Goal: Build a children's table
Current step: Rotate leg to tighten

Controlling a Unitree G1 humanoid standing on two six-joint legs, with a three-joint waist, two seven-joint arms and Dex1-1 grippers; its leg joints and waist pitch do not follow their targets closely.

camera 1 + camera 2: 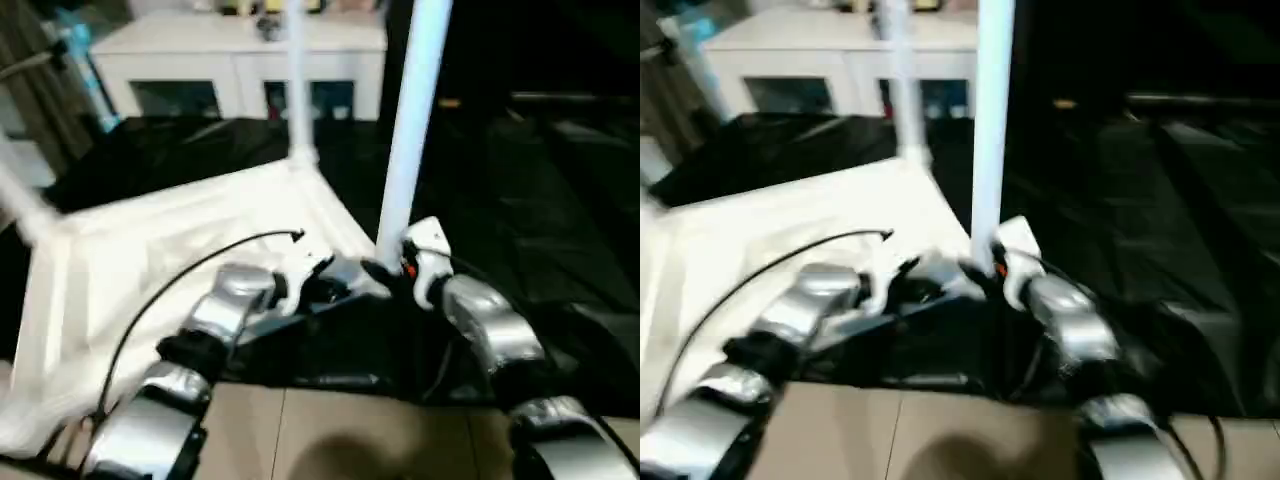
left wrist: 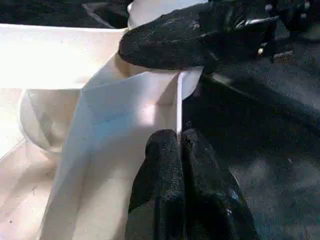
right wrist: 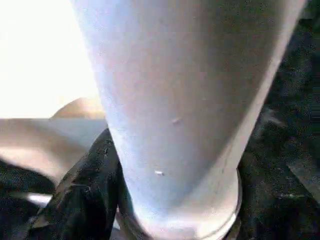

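Observation:
The white tabletop (image 1: 150, 250) lies upside down on a black cloth. One white leg (image 1: 405, 150) stands upright in the near right corner socket. My right gripper (image 1: 393, 268) is closed around the base of this leg, and one black finger (image 3: 85, 200) presses against its side. In the left wrist view my left gripper (image 2: 180, 147) is shut, pinching the thin rim of the tabletop beside that socket. Another leg (image 1: 297, 90) stands at the far corner. A third leg (image 1: 25, 215) rises at the far left.
A white cabinet (image 1: 240, 60) with glass-fronted compartments stands behind the work. The black cloth (image 1: 520, 200) spreads out to the right. Beige floor tiles (image 1: 350, 430) lie nearest me. A black cable (image 1: 200, 260) arcs over the tabletop from my left arm.

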